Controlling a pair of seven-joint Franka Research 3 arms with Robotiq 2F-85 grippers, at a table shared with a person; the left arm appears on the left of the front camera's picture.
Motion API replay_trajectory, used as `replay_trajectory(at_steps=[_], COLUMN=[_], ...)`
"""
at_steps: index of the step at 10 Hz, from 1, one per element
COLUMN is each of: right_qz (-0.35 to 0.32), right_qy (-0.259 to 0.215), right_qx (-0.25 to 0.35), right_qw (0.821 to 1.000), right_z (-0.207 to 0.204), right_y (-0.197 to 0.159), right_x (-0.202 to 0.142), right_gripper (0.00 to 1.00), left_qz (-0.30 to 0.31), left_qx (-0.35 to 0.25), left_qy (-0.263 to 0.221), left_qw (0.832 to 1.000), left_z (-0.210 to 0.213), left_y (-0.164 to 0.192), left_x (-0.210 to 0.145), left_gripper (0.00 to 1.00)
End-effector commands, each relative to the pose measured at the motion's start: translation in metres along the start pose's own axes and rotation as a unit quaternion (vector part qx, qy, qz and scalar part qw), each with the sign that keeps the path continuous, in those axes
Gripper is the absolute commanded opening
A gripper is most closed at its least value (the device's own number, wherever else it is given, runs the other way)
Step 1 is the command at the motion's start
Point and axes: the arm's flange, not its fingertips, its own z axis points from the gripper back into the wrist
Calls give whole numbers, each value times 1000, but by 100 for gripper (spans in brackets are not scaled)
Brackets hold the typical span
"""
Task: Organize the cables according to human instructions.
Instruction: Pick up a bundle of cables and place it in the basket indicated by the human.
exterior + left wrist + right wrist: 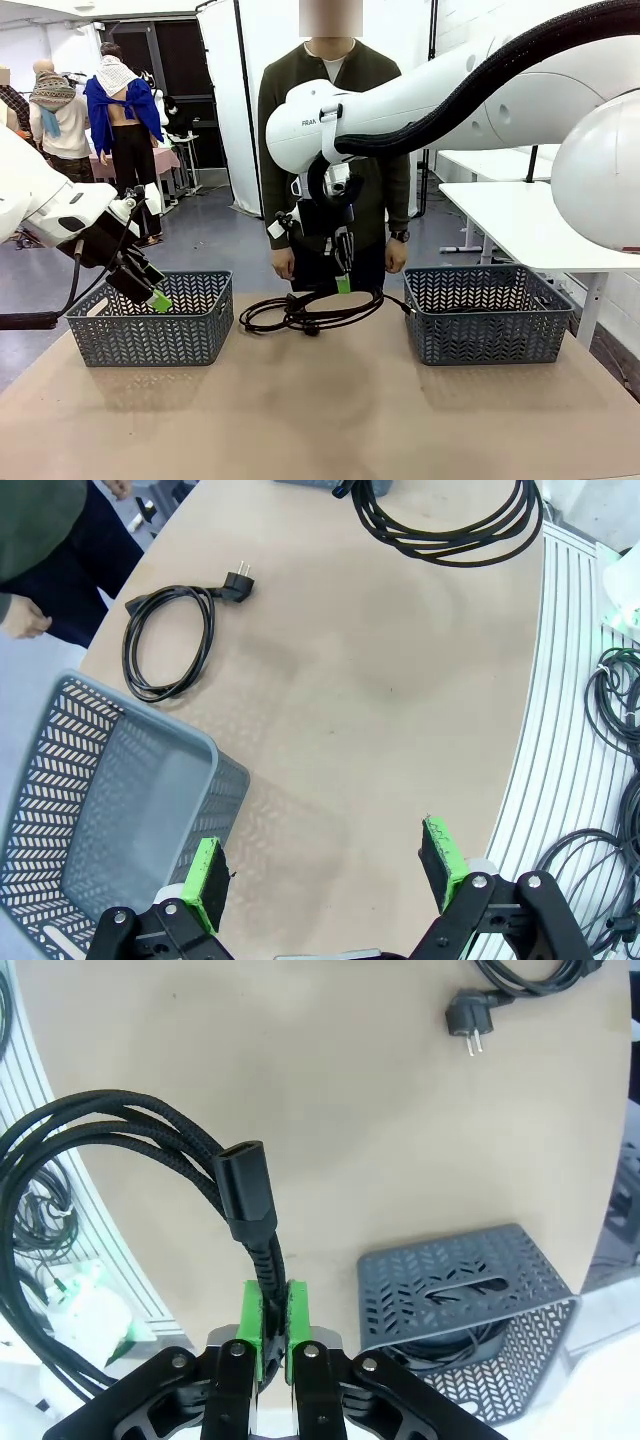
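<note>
tan tabletop [320,410]: right fingers [250,1315] clamped on a black braided cable [246,1192], left fingers [441,860] spread apart beside a grey basket [120,780].

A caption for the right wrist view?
Right pincer clamps a braided black cable over the table, grey basket beside.

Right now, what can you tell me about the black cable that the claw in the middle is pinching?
It is a thin black cable with a braided, fabric-like skin, gathered into several loops. One end carries a small flat black plug, which sticks out just beyond the right claw. The claw is shut on the cord right behind that plug. From the front, the rest of the coil seems to hang from the claw, above the tan table.
</note>
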Motion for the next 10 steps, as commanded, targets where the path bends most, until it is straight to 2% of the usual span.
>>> replay_trajectory(at_steps=[1, 4, 8, 10], right_qz=[-5, 0, 29, 20], right_qy=[2, 0, -61, -60], right_qx=[-2, 0, -49, -54], right_qw=[1000, 1000, 997, 997], right_z=[1, 0, 23, 27], right_y=[0, 0, -39, -58], right_x=[-1, 0, -55, -81], right_gripper=[0, 0, 0, 0], left_qz=[-6, -6, -6, -6], left_qx=[-8, -8, -8, -8], left_qy=[-8, -8, -8, -8], left_qw=[1000, 1000, 1000, 1000], left_z=[0, 0, 0, 0], left_y=[4, 4, 4, 4], left_x=[-3, -3, -3, -3], left_gripper=[100, 100, 100, 100])
